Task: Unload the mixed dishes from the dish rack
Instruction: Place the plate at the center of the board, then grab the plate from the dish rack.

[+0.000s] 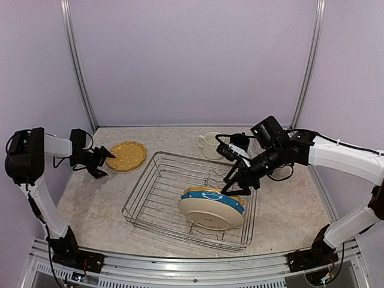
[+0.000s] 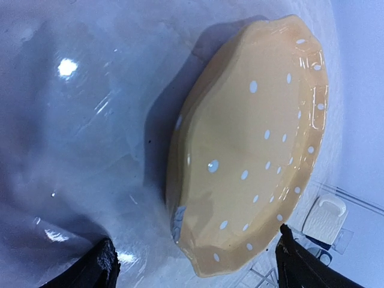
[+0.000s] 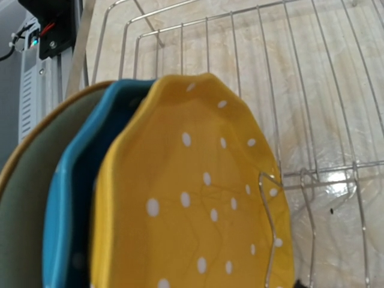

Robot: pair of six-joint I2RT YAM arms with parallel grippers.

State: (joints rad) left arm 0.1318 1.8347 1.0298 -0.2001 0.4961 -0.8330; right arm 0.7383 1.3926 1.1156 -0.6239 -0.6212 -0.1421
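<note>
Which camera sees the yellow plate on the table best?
Left wrist: the plate fills the picture, its white dots clear. The top view shows it small, beside the left gripper. The right wrist misses it, showing only other plates in the rack.

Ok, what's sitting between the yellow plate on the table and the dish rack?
Nothing: in the top external view only bare tabletop separates the yellow plate from the dish rack's left wall.

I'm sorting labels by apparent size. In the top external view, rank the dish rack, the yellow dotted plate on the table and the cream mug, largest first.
1. dish rack, by far.
2. yellow dotted plate.
3. cream mug.
Plate and mug stand about equally far from the camera, so nearness does not blur that order.
</note>
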